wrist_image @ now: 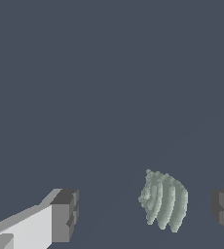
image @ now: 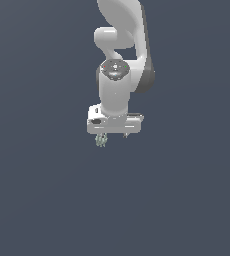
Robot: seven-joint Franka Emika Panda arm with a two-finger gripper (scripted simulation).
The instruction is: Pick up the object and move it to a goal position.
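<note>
The gripper [wrist_image: 145,214] is seen with its fingers [wrist_image: 65,216] spread wide; the object [wrist_image: 163,200], a ridged pale mint-green cluster, is found in the gap between them, nearer one pad and apparently untouched; in the exterior view it [image: 101,141] is glimpsed just below the white gripper bar [image: 114,124], though contact cannot be judged there.

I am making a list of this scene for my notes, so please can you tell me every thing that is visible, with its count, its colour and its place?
Small ridged, spiky object: one, pale mint-green and whitish, between the two gripper fingers and apart from both in the wrist view; in the exterior view it shows just under the gripper bar, toward that view's left end.
Flat plain surface: one, dark blue-grey, filling the background in both views.
Robot arm: one, white with dark grey joints, reaching down from the top of the exterior view.
Gripper: one, white bar with dark grey fingers, open around the object.
</note>
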